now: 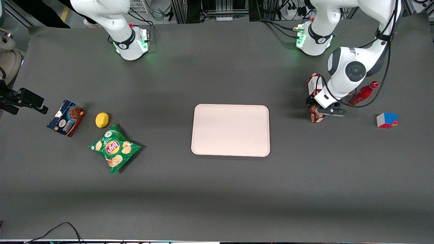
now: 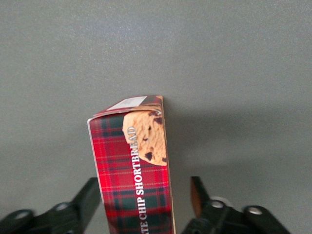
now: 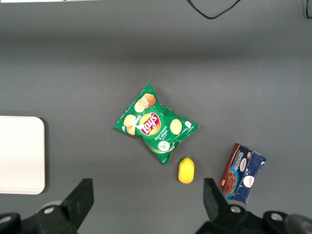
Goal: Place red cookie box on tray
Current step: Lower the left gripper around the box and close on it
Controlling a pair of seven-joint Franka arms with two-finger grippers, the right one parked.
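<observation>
Nearest the front camera: green chip bag [image 1: 114,148], toward the parked arm's end of the table; lemon [image 1: 102,120] and dark-blue cookie box [image 1: 66,117] just beside it, slightly farther back. None of these concern the task.

Mid-table: pale pink tray [image 1: 230,149], flat, bare, well apart from everything else.

Toward the working arm's end: red cookie box [image 1: 314,88], lying long on the table, partly covered by the wrist. Gripper [image 1: 317,110] low over its middle. Red bottle [image 1: 363,93] and colour cube [image 1: 387,120] close by, untouched.

Front view: box position relative to tray, but grip hidden. Left wrist view: red cookie box [image 2: 134,165] between the fingers [image 2: 87,197], jaws apart and straddling the narrow width, a gap visible on at least one side; evidently lined up for a pinch, not yet clamped. Box still off the tray.
</observation>
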